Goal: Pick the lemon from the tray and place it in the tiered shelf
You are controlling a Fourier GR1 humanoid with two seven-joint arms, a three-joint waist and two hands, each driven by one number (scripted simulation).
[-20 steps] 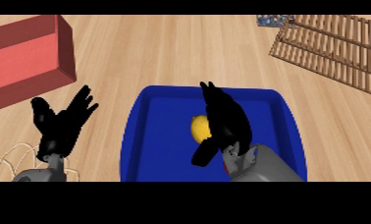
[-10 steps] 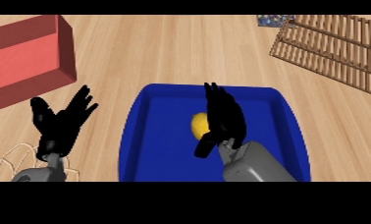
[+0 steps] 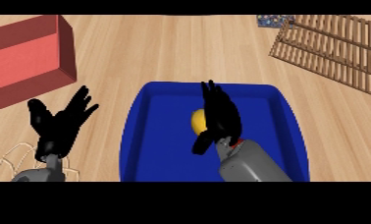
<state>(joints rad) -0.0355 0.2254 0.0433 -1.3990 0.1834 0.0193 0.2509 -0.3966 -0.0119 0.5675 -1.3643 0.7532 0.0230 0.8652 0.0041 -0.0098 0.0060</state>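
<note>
A yellow lemon point(image 3: 198, 120) lies in the middle of the blue tray point(image 3: 152, 134) on the wooden counter. My right hand point(image 3: 221, 115) hovers over the tray with straight fingers, right beside the lemon and covering its right side. The thumb hangs down below the lemon. The wooden slatted tiered shelf point(image 3: 326, 46) stands at the far right. At the lower left, off the tray, my left hand point(image 3: 62, 122) rests open with its fingers up.
A red box point(image 3: 33, 58) sits at the far left. A small patterned object point(image 3: 274, 20) lies at the back next to the shelf. A pale wire-like thing point(image 3: 18, 156) shows at the lower left corner.
My right hand has drifted slightly left over the tray, closer onto the lemon. The left hand has barely moved.
</note>
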